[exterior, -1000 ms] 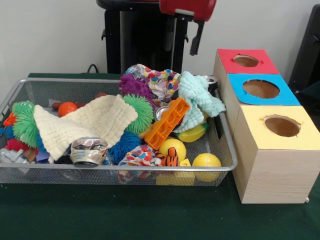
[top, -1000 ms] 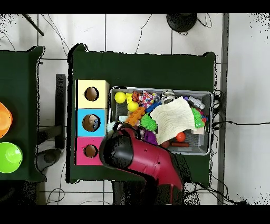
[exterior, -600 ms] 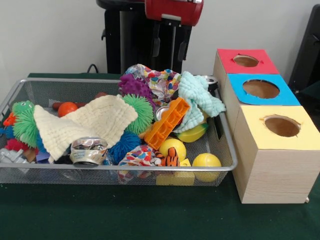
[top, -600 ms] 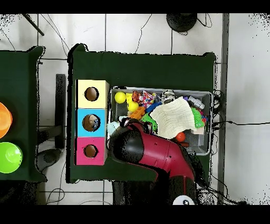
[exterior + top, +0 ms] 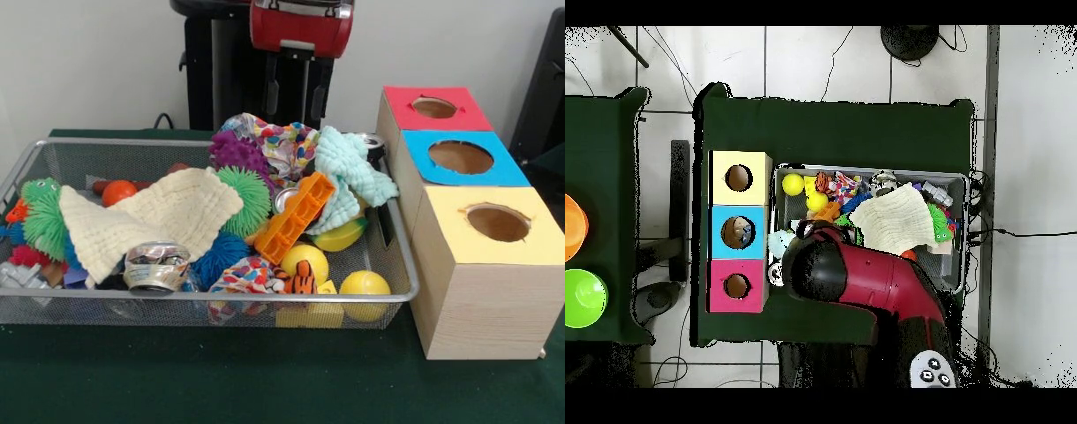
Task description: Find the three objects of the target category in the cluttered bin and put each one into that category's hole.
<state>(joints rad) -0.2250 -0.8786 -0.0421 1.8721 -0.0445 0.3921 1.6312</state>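
My gripper (image 5: 295, 93) hangs open and empty above the back of the wire bin (image 5: 221, 299), over a polka-dot cloth (image 5: 287, 141) and a purple spiky ball (image 5: 238, 152). The bin also holds a cream cloth (image 5: 168, 212), a light blue cloth (image 5: 349, 172), an orange block (image 5: 296, 216), a green spiky ball (image 5: 252, 199), yellow balls (image 5: 364, 287) and a crushed can (image 5: 156, 265). To its right stand a red box (image 5: 472, 115), a blue box (image 5: 508, 170) and a yellow box (image 5: 459, 247), each with a round hole. In the overhead view the red arm (image 5: 855, 285) hides the gripper.
A second green spiky toy (image 5: 42, 216) and an orange ball (image 5: 117, 192) lie at the bin's left end. Green cloth covers the table (image 5: 265, 380). In the overhead view something lies inside the blue box's hole (image 5: 738, 232). Orange and green bowls sit on a side table (image 5: 605, 130).
The gripper has shifted slightly left in the front view, still above the bin's back edge. Nothing in the bin has moved.
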